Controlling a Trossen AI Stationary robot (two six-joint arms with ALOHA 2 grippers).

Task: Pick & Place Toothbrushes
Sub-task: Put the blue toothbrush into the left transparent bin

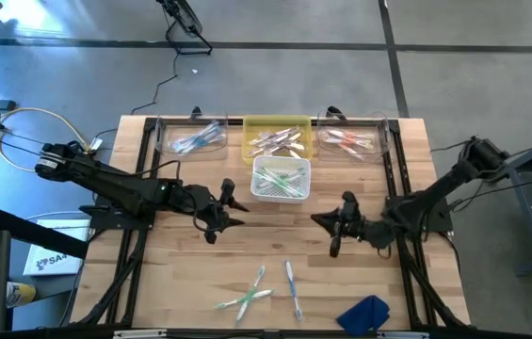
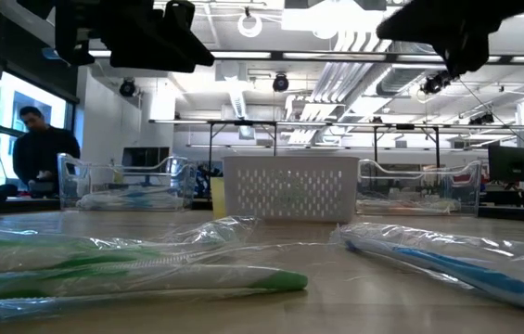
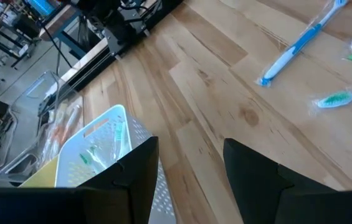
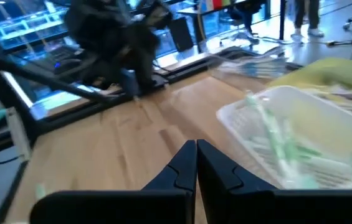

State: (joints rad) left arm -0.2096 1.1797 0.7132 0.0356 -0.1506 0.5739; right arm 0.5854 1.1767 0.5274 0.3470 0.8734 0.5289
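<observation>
Three toothbrushes [image 1: 256,287] lie loose on the near table [image 1: 181,282]; others sit sorted in far bins. Both arms hover mid-table: left end effector [image 1: 231,213] spread, empty, right end effector [image 1: 322,222] pinched shut, empty.

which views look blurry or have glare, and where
Right wrist view: soft all over, the white basket with green toothbrushes smeared. Low view: the nearest wrapped toothbrushes are out of focus, their wrappers glinting, and both arms are dark silhouettes against bright ceiling lights. High view: glare on the floor at upper left.
</observation>
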